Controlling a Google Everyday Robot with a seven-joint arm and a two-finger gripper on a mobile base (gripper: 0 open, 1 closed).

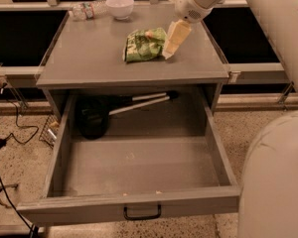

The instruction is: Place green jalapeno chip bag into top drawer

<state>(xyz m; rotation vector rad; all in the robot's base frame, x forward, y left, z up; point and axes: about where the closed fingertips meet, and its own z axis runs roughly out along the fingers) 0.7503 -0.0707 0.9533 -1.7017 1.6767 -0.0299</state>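
Observation:
The green jalapeno chip bag [144,44] lies crinkled on the top of the grey cabinet [89,63], right of centre. My gripper [173,42] hangs from the arm at the upper right. Its pale tip reaches down at the bag's right edge, still well above it and the cabinet top. The top drawer [139,170] is pulled wide open below, with a flat front panel and a small black handle [142,213] at its centre. A black ladle-like utensil [97,118] with a long silver handle lies at the drawer's back left.
A white bowl [120,6] and a clear plastic water bottle [88,10] lie at the back of the cabinet top. My arm and body [275,172] fill the right side. Black cables [5,148] trail on the floor at the left.

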